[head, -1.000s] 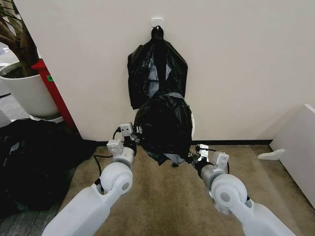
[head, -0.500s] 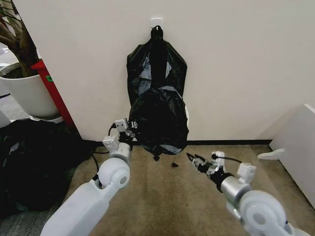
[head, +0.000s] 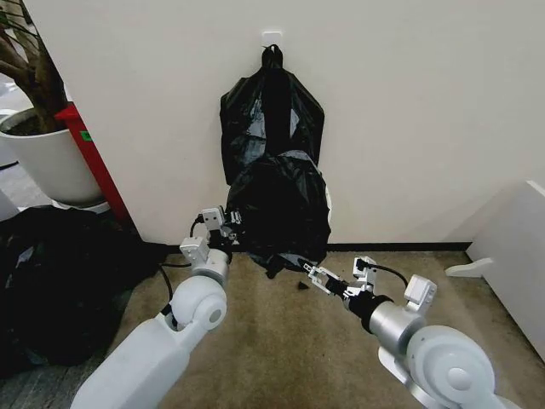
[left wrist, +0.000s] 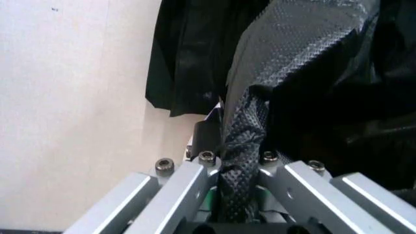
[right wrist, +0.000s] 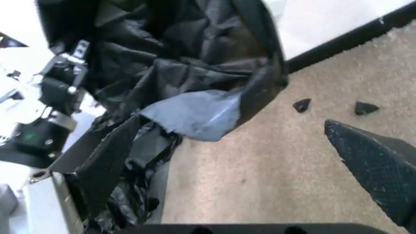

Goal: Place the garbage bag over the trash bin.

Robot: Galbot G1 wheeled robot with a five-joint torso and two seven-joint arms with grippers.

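Meanwhile, left end effector (left wrist: 237, 190) pinches the wrinkly, dimpled black garbage bag (head: 279, 209).

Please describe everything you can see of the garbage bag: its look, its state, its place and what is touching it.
The garbage bag is thin, glossy black plastic, heavily wrinkled, with a dimpled texture in the left wrist view. It drapes over the trash bin, hiding all but a cream sliver, just below the bag bundle hanging on the wall. The left gripper is shut on a bunched fold at its left edge. The right gripper is open, near the ragged lower hem; contact there is unclear.
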